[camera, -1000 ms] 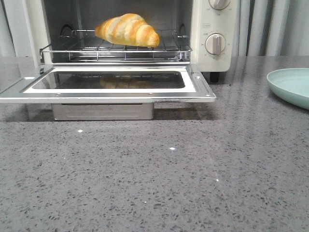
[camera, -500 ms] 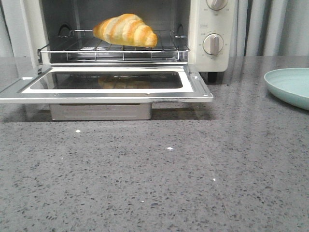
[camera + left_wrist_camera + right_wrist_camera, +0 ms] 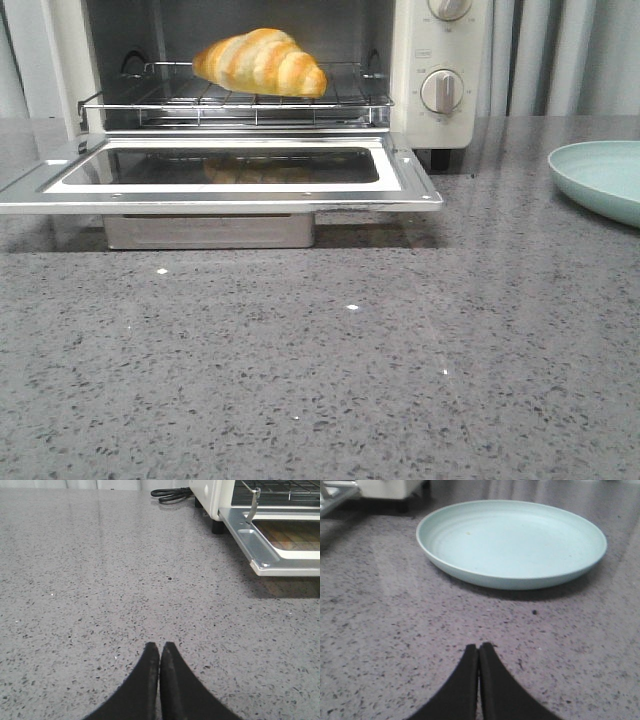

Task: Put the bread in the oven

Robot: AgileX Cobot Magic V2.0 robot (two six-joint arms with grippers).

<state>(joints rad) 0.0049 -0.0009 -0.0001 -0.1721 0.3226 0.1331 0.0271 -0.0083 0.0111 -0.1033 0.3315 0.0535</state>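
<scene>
The bread (image 3: 262, 62), a golden-orange striped croissant roll, lies on the wire rack (image 3: 235, 100) inside the cream-white oven (image 3: 440, 60). The oven's glass door (image 3: 220, 172) is dropped open flat over the counter. Neither gripper shows in the front view. My left gripper (image 3: 159, 648) is shut and empty, low over the grey counter, well away from the oven's door corner (image 3: 280, 555). My right gripper (image 3: 478, 648) is shut and empty over the counter, a short way in front of the plate (image 3: 512, 540).
An empty pale green plate (image 3: 600, 175) sits on the counter to the oven's right. A black power cord (image 3: 172, 494) lies behind the oven's left side. A metal crumb tray (image 3: 210, 230) shows under the open door. Curtains hang behind.
Between one second and half a second ago the whole front view shifted slightly left. Since then nothing has visibly moved; the bread stays on the rack.
</scene>
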